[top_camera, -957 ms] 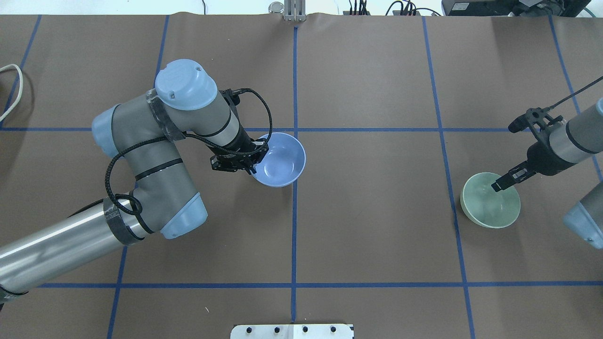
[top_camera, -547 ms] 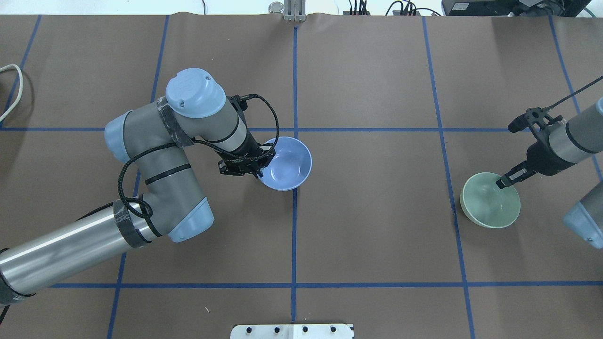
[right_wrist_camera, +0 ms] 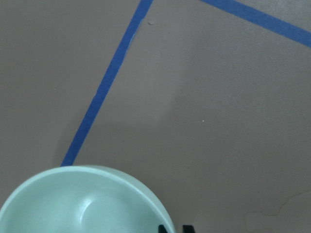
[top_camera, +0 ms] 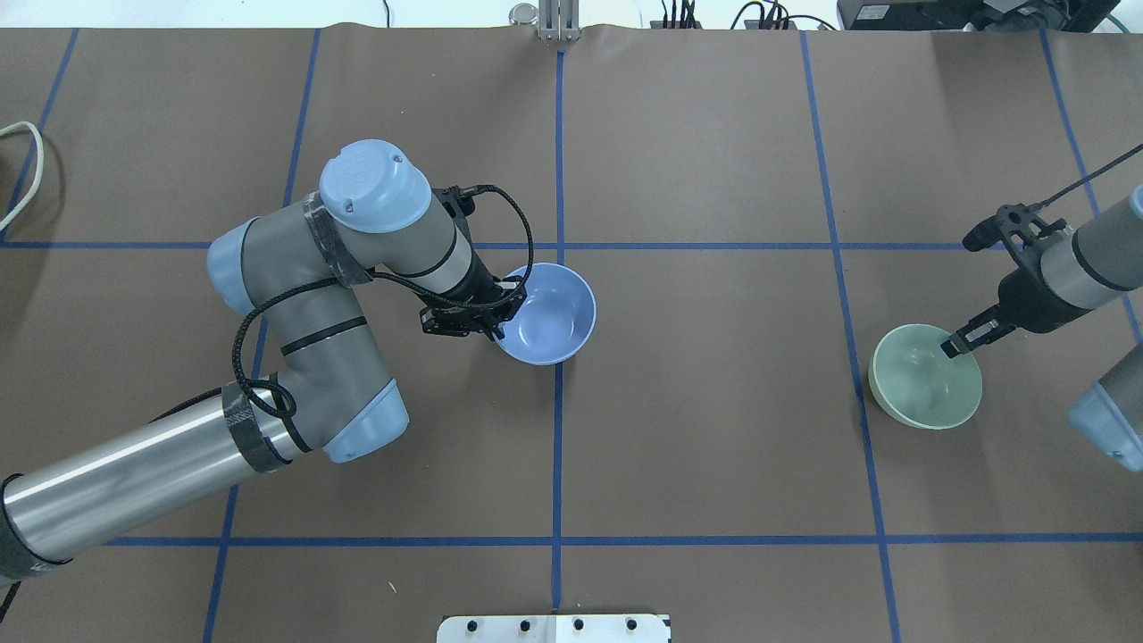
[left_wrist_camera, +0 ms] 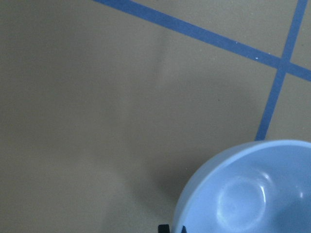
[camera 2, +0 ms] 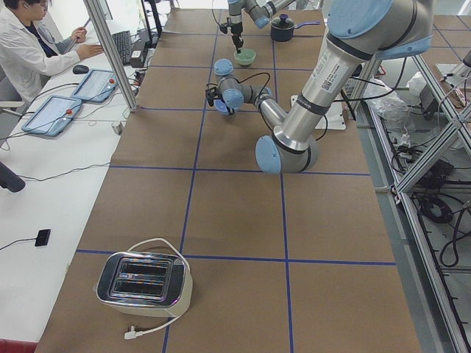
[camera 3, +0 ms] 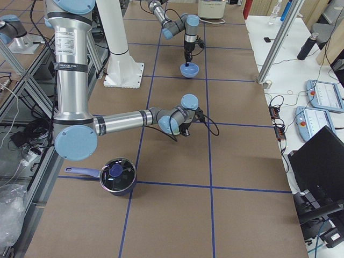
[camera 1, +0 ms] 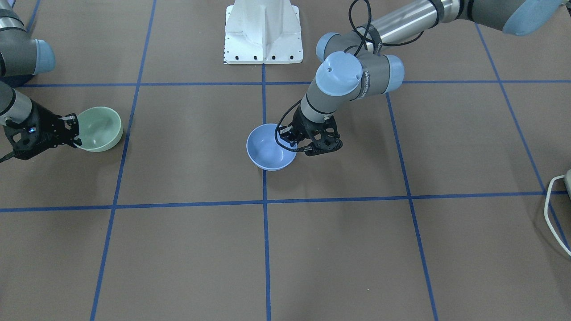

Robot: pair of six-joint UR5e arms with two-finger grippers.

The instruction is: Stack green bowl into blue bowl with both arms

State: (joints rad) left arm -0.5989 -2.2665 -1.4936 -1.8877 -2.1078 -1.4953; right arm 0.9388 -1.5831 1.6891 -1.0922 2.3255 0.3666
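The blue bowl is at the table's centre, over the middle blue line. My left gripper is shut on its left rim; this also shows in the front view, with the blue bowl beside it. The green bowl is at the right side. My right gripper is closing on its far right rim. In the front view the green bowl is at the left, with the right gripper closing on it. The wrist views show each bowl's rim, the blue bowl and the green bowl.
The white base plate is at the near edge. A white cable lies at the far left. A toaster and a dark lidded pot stand at opposite table ends. An operator sits beside the table.
My left arm has carried the blue bowl a little to the right and toward me. My right gripper has been closing on the green bowl's rim, and the bowl has shifted slightly left.
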